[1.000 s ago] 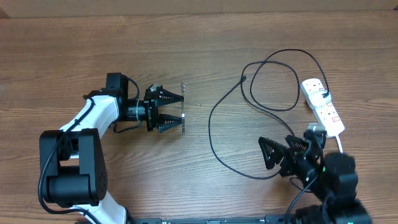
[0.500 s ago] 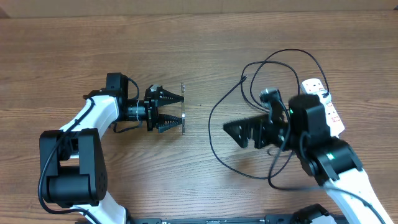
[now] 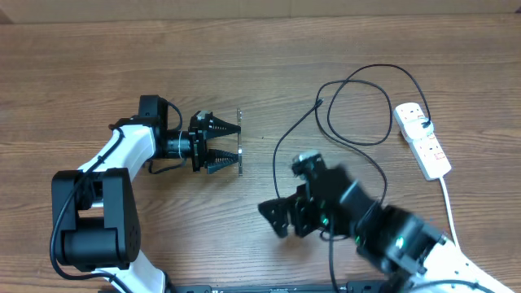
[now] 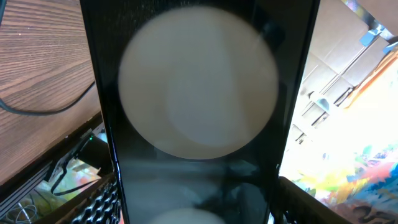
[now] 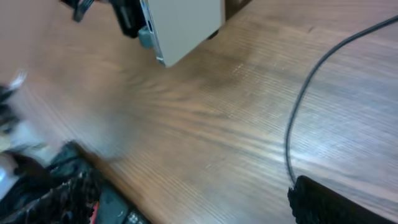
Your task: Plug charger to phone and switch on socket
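My left gripper [image 3: 232,143] is shut on the phone [image 3: 240,142], holding it upright on its edge, so overhead it shows as a thin line. In the left wrist view the phone's black glossy face [image 4: 199,81] fills the frame with a round white reflection between my fingers [image 4: 199,211]. The charger, a thin black cable [image 3: 275,167], loops across the table; its tip [image 3: 319,102] lies free and its plug [image 3: 425,124] sits in the socket, a white power strip [image 3: 427,146]. My right gripper [image 3: 275,216] is open, empty and blurred, over the cable [image 5: 308,93].
The strip's thick white cord [image 3: 450,199] runs to the front right. In the right wrist view my fingers [image 5: 180,186] hang over the wood and the cable, and a pale flat object [image 5: 183,25] shows at the top edge; I cannot tell what it is.
My right arm swung from the front right up over the cable loop, then down and left to the front middle. The left gripper and the phone have not moved.
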Tool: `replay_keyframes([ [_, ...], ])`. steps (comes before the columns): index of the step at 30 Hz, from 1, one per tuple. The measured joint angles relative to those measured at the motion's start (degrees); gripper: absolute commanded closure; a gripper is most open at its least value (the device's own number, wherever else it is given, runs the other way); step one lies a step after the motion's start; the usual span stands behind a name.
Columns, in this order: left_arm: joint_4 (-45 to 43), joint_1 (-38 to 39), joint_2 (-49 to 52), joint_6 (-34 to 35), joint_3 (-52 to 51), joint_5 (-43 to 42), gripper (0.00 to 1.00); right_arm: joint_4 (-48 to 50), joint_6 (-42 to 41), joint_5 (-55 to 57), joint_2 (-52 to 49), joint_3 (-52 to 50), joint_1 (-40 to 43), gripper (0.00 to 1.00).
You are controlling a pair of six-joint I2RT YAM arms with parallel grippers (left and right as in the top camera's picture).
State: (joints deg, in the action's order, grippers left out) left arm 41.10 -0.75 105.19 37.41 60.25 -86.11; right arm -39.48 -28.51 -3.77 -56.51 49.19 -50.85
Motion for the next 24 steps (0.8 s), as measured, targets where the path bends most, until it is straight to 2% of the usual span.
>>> replay_keyframes([
  [4,0.00,0.02,0.00,0.00,0.00,0.00,0.78,5.18,-4.57,17.55,-1.64,0.00,-9.22,0.00],
  [9,0.00,0.02,0.00,0.00,0.00,0.00,0.77,13.66,-6.64,28.96,-7.93,0.04,-12.57,0.00],
  [14,0.00,0.02,0.00,-0.02,0.00,0.00,0.77,20.37,-6.78,32.89,-14.62,0.04,-12.57,0.01],
  [24,0.00,0.00,0.00,-0.02,0.00,0.02,0.77,31.23,-2.97,34.80,-18.62,0.04,-12.57,0.15],
])
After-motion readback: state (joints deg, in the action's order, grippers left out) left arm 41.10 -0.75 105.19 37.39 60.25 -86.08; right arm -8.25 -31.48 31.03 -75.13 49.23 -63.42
